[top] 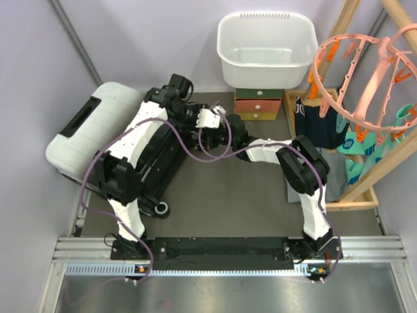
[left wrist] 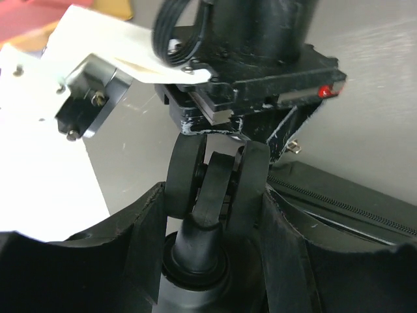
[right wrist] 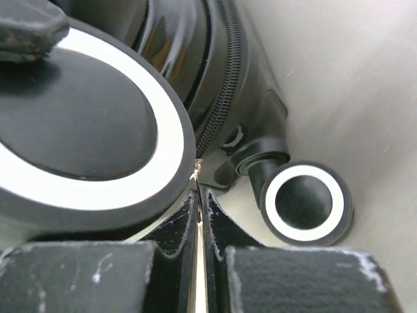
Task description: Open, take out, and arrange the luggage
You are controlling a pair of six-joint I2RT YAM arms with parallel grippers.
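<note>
Left on table (top: pixel 228 195): luggage (top: pixel 98 140) long axis diagonal, wheels (top: pixel 161 209) near-right.

Left pincer (left wrist: pixel 215 218) around luggage wheel (left wrist: pixel 184 176)

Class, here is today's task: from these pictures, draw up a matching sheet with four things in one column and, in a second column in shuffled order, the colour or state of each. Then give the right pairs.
Things
1. luggage
2. laundry basket
3. drawer box
4. right tool

Colour or state
A. green and orange
B. shut
C. plain white
D. black fading to white

Pairs: 1-D, 2-C, 3-A, 4-B
</note>
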